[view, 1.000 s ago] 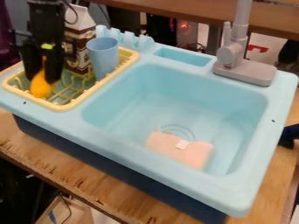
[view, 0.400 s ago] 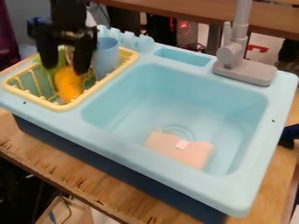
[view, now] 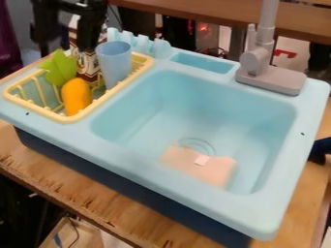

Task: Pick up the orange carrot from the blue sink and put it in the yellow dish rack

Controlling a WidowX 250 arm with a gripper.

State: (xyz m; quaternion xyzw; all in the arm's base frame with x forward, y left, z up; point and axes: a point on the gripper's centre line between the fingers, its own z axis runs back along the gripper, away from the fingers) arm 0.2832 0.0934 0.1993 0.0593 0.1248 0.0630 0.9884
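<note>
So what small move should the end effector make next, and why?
Probably a small lift clear of the yellow rack: the end effector hangs open and empty above it, and the orange toy rests inside, close to the blue cup.

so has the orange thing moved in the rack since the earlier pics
Yes, the orange thing moved across the rack, closer to the cup.

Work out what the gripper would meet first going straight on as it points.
Probably the green leafy piece in the yellow rack, though depth is unclear and the carton may come first.
</note>
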